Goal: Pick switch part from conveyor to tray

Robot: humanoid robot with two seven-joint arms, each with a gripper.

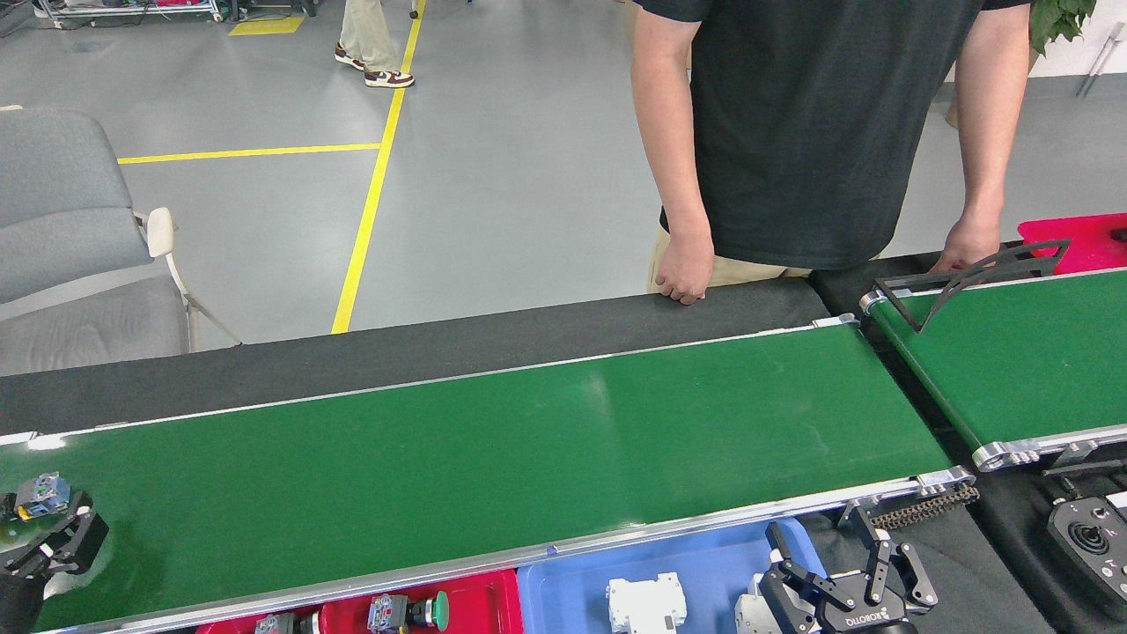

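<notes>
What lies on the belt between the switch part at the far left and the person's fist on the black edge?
Nothing: the head view shows the conveyor bare from the switch part, by the left gripper, toward the fist.

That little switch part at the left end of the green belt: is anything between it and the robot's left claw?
Nothing visible does. The left gripper sits right beside the switch part on the conveyor, with no other object between them.
</notes>
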